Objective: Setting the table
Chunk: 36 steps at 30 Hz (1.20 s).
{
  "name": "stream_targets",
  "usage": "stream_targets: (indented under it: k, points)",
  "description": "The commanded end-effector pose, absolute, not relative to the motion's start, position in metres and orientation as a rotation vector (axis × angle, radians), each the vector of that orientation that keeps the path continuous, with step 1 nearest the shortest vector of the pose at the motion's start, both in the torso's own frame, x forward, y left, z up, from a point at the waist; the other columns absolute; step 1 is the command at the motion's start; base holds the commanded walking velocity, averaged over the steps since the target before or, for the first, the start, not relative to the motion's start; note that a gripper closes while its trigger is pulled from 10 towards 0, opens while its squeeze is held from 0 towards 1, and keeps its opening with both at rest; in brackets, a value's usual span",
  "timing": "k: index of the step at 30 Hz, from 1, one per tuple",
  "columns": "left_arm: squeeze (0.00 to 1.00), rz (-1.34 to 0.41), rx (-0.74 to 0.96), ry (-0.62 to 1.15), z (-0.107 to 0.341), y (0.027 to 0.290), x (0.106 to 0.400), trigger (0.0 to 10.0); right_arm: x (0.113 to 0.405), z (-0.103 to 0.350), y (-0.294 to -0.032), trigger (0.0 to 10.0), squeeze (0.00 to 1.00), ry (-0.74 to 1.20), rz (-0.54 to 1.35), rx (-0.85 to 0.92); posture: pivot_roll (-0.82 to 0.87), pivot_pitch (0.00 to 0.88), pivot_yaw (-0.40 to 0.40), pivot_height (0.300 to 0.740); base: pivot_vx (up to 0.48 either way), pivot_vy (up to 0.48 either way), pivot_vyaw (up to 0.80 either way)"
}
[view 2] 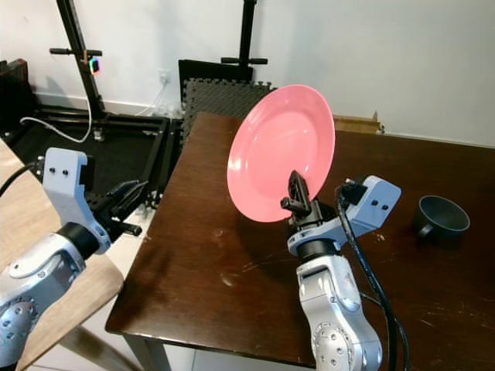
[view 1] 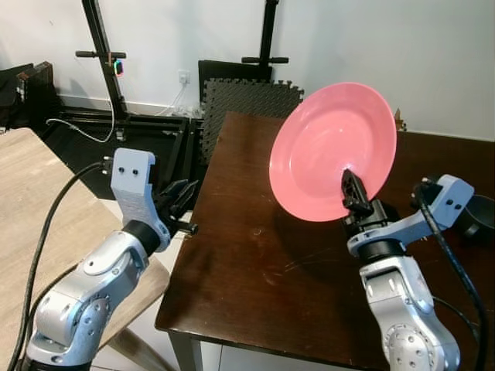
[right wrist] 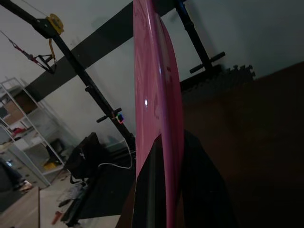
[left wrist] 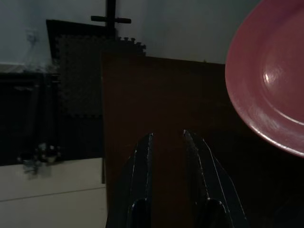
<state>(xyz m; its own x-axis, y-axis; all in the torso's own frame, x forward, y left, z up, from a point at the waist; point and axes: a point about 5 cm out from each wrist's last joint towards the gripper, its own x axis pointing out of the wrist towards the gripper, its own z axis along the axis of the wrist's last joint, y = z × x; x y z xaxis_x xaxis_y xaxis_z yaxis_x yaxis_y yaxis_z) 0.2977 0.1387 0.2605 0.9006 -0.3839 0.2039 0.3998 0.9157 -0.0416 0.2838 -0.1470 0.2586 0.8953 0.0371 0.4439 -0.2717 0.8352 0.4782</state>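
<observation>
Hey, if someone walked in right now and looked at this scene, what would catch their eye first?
The pink plate, held up on edge above the dark wooden table, gripped at its lower rim by the right gripper. Next, the left gripper, hovering off the table's left edge with nothing in it. A dark cup sits alone on the table's right side.

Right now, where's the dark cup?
In the right eye view the cup sits on the dark table at the robot's far right, beyond the right gripper holding the pink plate.
</observation>
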Motion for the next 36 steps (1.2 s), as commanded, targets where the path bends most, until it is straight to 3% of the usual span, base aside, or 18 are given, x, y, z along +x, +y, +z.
stream_targets:
  k: [1, 10, 32, 36]
  points:
    - [0.0, -0.402, -0.061, -0.196, 0.257, 0.136, 0.296, 10.0, 0.285, 0.257, -0.147, 10.0, 0.0, -0.436, 0.167, 0.583, 0.07, 0.118, 0.018, 0.74, 0.0, 0.0, 0.0]
    - [0.0, -0.404, -0.05, -0.194, 0.256, 0.135, 0.296, 10.0, 0.288, 0.256, -0.152, 10.0, 0.0, -0.429, 0.14, 0.597, 0.07, 0.118, 0.018, 0.74, 0.0, 0.0, 0.0]
    - [0.0, -0.377, -0.043, -0.19, 0.251, 0.137, 0.299, 10.0, 0.294, 0.249, -0.161, 10.0, 0.0, -0.397, 0.075, 0.555, 0.07, 0.109, 0.019, 0.74, 0.0, 0.444, 0.8]
    - [0.0, -0.375, -0.044, -0.189, 0.251, 0.138, 0.301, 10.0, 0.294, 0.249, -0.162, 10.0, 0.0, -0.394, 0.065, 0.564, 0.07, 0.106, 0.022, 0.74, 0.0, 0.458, 0.0]
